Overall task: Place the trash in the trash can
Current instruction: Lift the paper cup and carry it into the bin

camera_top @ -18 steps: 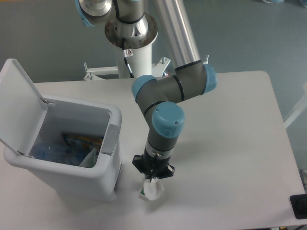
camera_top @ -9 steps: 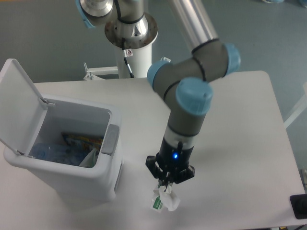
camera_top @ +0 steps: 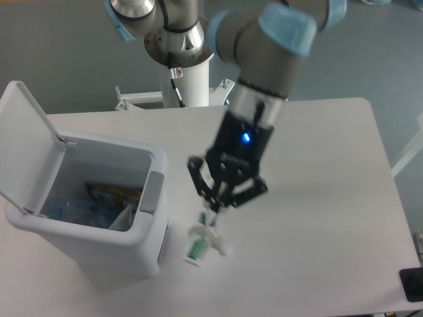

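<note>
My gripper (camera_top: pixel 213 212) is up above the table, just right of the trash can, and is shut on the top of the small crumpled white wrapper (camera_top: pixel 202 242). The wrapper hangs below the fingertips with its green mark facing down-left. The trash can (camera_top: pixel 149 228) is a pale grey-white bin at the left of the table. Its flip lid (camera_top: pixel 23 139) stands open to the left and its grey latch tab (camera_top: pixel 153 191) is on the right rim. A crushed clear bluish bottle (camera_top: pixel 68 210) lies inside the bin; I cannot make out its cap.
A colourful packet (camera_top: pixel 116 195) also lies inside the bin. The arm's white base column (camera_top: pixel 187 82) stands at the table's back edge. A black object (camera_top: pixel 411 285) sits at the front right corner. The white table (camera_top: pixel 330 198) extends to the right.
The gripper has risen from the table with the wrapper in it and shifted slightly left and back, toward the bin. The arm's elbow has swung up and right.
</note>
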You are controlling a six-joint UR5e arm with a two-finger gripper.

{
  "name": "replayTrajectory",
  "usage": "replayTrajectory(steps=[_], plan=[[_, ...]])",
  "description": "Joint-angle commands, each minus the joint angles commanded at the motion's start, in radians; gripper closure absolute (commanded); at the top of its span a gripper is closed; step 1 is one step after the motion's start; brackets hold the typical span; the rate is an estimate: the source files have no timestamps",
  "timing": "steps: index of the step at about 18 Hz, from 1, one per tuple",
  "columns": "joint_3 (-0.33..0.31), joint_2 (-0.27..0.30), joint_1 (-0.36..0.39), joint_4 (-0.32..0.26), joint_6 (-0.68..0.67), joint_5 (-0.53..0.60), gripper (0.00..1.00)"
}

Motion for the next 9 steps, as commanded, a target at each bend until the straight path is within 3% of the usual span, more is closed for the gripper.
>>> replayTrajectory(steps=[4,5,6,7,9], plan=[[-0.142,0.123,-0.060,0.009,0.021,0.001,1.00],[-0.175,0.144,-0.074,0.012,0.034,0.001,0.93],[-0.198,0.152,-0.083,0.015,0.060,0.004,0.62],[-0.206,0.149,-0.085,0.017,0.095,0.005,0.02],[-0.206,0.134,-0.085,0.017,0.121,0.009,0.00]])
